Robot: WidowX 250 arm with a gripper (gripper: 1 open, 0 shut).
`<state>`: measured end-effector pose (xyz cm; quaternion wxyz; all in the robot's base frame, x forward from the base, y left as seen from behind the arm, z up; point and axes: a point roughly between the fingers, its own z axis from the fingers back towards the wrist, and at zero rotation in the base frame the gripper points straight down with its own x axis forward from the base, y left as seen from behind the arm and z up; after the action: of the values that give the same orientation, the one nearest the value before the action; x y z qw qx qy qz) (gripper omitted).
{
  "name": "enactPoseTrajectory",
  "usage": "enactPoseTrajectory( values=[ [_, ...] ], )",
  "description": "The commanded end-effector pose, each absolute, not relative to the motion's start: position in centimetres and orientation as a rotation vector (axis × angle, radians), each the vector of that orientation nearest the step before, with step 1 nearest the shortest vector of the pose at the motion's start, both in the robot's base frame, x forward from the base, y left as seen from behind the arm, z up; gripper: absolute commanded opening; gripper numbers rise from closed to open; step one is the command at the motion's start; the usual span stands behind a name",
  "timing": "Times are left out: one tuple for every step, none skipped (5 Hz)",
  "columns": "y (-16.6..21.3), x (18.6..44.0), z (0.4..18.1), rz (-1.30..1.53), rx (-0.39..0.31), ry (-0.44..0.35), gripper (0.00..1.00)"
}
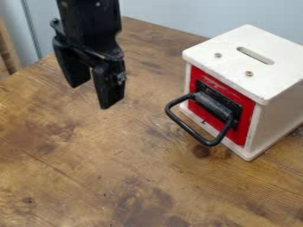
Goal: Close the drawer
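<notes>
The drawer point(231, 115) shows its red front panel with a dark centre, set in a cream-white cube box point(251, 66) at the right. Its large black loop handle point(193, 121) sticks out toward the lower left over the wood. My gripper point(92, 82) hangs above the table at the upper left, well away from the handle. Its two black fingers point(109, 87) point downward with a gap between them and nothing held.
The wooden table point(106, 168) has dark stains and spreads across the whole view. The box top carries one slot point(252, 56). A pale wall runs behind the table's far edge.
</notes>
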<state>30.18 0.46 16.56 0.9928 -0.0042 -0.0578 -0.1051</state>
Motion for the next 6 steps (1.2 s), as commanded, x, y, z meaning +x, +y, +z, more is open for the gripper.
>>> enactPoseTrajectory(
  values=[
    [1.3, 30.8, 18.0, -0.178, -0.009, -0.163, 1.00],
    [1.8, 31.0, 17.4, -0.167, -0.010, -0.156, 1.00],
    [1.8, 31.1, 17.0, -0.163, -0.007, -0.155, 1.00],
    [1.6, 31.1, 16.8, -0.164, -0.008, -0.142, 1.00],
    [1.4, 31.0, 16.7, -0.166, -0.007, -0.135, 1.00],
    [1.2, 30.9, 16.6, -0.171, -0.005, -0.131, 1.00]
  ],
)
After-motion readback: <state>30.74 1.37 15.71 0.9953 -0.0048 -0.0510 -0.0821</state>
